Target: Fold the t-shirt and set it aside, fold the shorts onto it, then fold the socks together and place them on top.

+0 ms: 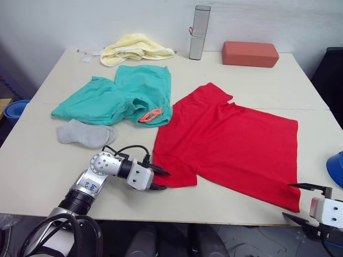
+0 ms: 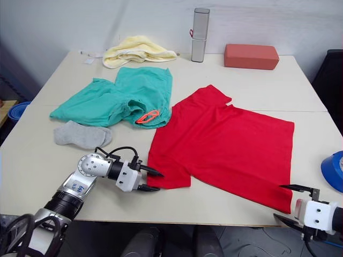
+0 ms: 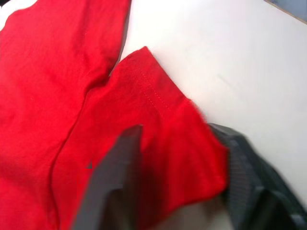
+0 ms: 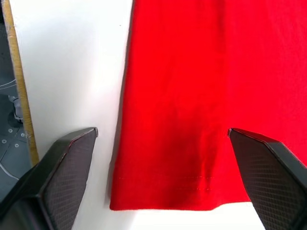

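Note:
The red t-shirt (image 1: 230,142) lies spread flat on the table (image 1: 268,88), its hem toward the front right. My left gripper (image 1: 161,180) is open at the near-left sleeve (image 3: 158,115), one finger on each side of the sleeve's edge. My right gripper (image 1: 289,201) is open at the table's front edge, just off the shirt's hem corner (image 4: 163,191), which lies between its spread fingers. The teal-green shorts (image 1: 126,96) with an orange drawstring (image 1: 150,115) lie crumpled at the back left. The grey socks (image 1: 86,134) rest in front of them.
A pale yellow towel (image 1: 136,48) is bunched at the table's back edge, beside an upright grey cylinder (image 1: 199,32) and a red-brown block (image 1: 250,53). A blue object (image 1: 336,168) sits at the right edge. Bare tabletop lies right of the block.

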Controlling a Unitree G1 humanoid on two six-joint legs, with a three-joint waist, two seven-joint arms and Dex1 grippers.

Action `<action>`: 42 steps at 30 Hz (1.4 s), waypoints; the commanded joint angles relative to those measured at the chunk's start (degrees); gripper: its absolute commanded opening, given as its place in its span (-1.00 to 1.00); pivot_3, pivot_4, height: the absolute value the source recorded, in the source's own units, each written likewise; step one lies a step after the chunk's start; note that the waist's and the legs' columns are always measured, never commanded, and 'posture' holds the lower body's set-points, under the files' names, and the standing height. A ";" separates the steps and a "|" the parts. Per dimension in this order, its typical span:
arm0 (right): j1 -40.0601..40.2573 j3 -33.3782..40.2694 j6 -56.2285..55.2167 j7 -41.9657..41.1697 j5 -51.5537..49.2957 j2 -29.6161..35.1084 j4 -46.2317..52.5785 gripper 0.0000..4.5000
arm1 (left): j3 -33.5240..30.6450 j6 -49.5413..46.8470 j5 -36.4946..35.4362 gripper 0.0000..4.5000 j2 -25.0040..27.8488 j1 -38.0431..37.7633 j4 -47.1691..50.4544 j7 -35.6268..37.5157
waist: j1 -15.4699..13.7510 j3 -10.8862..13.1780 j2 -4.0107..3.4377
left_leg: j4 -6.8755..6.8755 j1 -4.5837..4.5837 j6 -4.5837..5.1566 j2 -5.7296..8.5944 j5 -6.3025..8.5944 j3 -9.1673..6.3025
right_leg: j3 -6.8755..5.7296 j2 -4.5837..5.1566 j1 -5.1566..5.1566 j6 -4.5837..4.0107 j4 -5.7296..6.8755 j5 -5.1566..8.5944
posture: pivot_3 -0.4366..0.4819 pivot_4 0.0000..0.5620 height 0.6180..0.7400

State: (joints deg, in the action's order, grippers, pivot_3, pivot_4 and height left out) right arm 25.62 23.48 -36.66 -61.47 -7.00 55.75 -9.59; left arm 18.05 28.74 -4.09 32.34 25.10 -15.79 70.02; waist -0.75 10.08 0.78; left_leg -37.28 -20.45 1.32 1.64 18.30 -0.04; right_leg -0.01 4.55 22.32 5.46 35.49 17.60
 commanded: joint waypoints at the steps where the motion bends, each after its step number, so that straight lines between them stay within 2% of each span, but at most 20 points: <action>1: -0.67 -3.34 1.92 2.88 3.91 -1.18 -0.78 0.40 | -1.52 -2.79 -1.58 -0.70 -0.49 0.11 1.72 -1.63 | 0.56 -0.07 0.20 | 0.01 0.03 -0.03 -0.04 0.01 0.00 | 0.00 -0.02 -0.02 -0.01 0.00 0.00 | -0.05 -0.47 1.00; 3: -1.85 -4.51 2.58 4.81 5.73 -1.40 -1.46 0.11 | -1.96 -4.64 -2.13 -0.98 -0.71 0.08 2.22 -2.26 | 0.99 -0.12 0.32 | 0.00 0.11 -0.03 -0.05 0.01 0.01 | 0.00 -0.02 -0.12 -0.02 -0.02 0.01 | -0.05 -0.47 1.00; 10: -4.47 -6.97 3.00 8.69 6.85 -1.79 -3.18 -0.98 | -3.49 -8.87 -4.05 -1.00 -0.95 -0.54 4.00 -2.60 | 1.14 -0.27 0.58 | 0.00 0.33 -0.01 -0.09 0.06 -0.01 | -0.01 0.00 -0.41 -0.04 -0.15 0.00 | -0.05 -0.47 1.00; 15: -5.08 -7.46 3.99 9.97 5.78 -1.96 -1.94 -0.99 | -4.66 -11.41 -6.38 -1.00 -0.95 -1.13 5.31 -2.47 | 0.97 -0.27 0.58 | 0.00 0.31 -0.01 -0.10 0.09 -0.03 | -0.01 0.00 -0.39 -0.04 -0.19 0.00 | -0.05 -0.47 1.00; 21: -5.91 -5.65 6.25 8.89 -0.01 -1.23 1.98 -0.99 | -9.24 -17.60 -13.95 -1.00 -0.38 -3.52 10.39 -1.76 | 1.02 -0.17 0.30 | 0.01 0.26 -0.01 -0.10 0.09 -0.04 | -0.01 0.01 -0.36 -0.05 -0.20 0.00 | -0.05 -0.47 1.00; 24: -5.29 -4.97 6.42 6.63 -2.57 -0.31 3.20 -0.99 | -10.80 -20.61 -16.15 -1.00 0.98 -5.72 13.53 -1.04 | 0.88 -0.02 -0.12 | 0.03 0.23 0.00 -0.10 0.11 -0.04 | -0.03 0.01 -0.32 -0.05 -0.21 0.00 | -0.05 -0.47 1.00; 28: -0.71 -5.10 4.78 -4.80 -10.79 2.07 4.75 -0.99 | -12.99 -21.42 -16.83 -1.00 4.12 -10.93 17.06 -0.57 | 0.83 0.00 -0.32 | 0.13 0.18 -0.02 -0.10 0.10 -0.02 | -0.05 -0.01 -0.20 -0.09 -0.19 0.03 | -0.05 -0.47 1.00; 33: 1.34 -3.33 -0.08 -9.79 -10.49 3.71 -2.24 -0.99 | -14.52 -24.61 -20.57 -1.00 7.38 -18.58 24.22 1.79 | 0.83 0.02 -0.33 | 0.12 0.22 0.03 -0.11 0.13 -0.04 | -0.05 0.03 -0.34 -0.11 -0.33 0.04 | -0.05 -0.47 1.00; 38: -1.36 -3.07 -4.33 -12.44 -9.93 4.87 -10.66 -0.99 | -15.74 -28.46 -22.99 -1.00 9.34 -26.60 32.48 0.69 | 0.89 0.03 -0.37 | 0.17 0.25 0.08 -0.11 0.17 -0.04 | -0.04 0.06 -0.41 -0.21 -0.49 0.09 | -0.05 -0.47 1.00; 42: -3.22 -3.66 -5.63 -13.99 -10.79 4.96 -13.15 -0.99 | -17.89 -31.53 -24.13 -1.00 10.58 -30.34 36.10 -1.11 | 0.83 0.03 -0.46 | 0.19 0.26 0.07 -0.15 0.18 -0.04 | -0.06 0.04 -0.40 -0.32 -0.48 0.16 | -0.05 -0.47 1.00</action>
State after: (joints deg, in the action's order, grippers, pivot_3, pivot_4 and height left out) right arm 22.56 18.73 -41.43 -74.85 -16.86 59.88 -21.81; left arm 2.08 -2.19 -26.92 41.98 -4.59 18.27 69.57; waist 0.08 10.12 0.31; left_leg -37.11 -20.19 1.38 1.49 18.47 -0.09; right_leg -0.07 4.59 21.91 5.12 35.01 17.76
